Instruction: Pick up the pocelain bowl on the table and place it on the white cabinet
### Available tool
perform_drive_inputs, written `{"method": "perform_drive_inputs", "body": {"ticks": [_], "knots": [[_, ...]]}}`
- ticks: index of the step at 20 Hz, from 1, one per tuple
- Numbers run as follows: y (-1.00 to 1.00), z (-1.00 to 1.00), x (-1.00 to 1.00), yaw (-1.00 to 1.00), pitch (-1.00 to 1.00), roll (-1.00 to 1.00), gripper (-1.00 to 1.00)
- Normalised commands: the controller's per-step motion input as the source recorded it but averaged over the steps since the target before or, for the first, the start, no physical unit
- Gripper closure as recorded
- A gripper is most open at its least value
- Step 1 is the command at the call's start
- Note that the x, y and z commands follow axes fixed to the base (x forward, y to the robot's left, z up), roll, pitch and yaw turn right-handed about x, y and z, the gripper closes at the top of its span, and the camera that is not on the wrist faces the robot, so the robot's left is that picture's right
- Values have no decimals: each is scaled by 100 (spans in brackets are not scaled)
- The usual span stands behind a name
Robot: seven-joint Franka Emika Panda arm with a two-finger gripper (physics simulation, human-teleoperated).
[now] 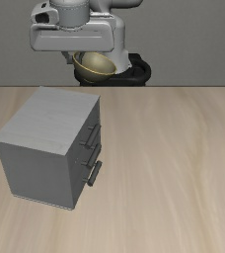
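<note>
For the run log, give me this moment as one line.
bowl: tilted, up at gripper | cabinet: bowl not on it | step: placing not yet done

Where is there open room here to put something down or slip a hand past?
The cabinet has a bare flat top. The table lies open over the whole exterior view's right, beside the cabinet's drawer front. Crowded: behind the cabinet, where the hand, the bowl and the robot base bunch together.
</note>
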Motion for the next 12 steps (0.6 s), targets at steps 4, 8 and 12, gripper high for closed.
{"method": "perform_drive_inputs", "body": {"ticks": [4, 8, 12], "knots": [[-100, 0, 0, 0, 0, 0, 100], [-75, 0, 25, 0, 0, 0, 100], [0, 0, 100, 0, 0, 0, 100]]}}
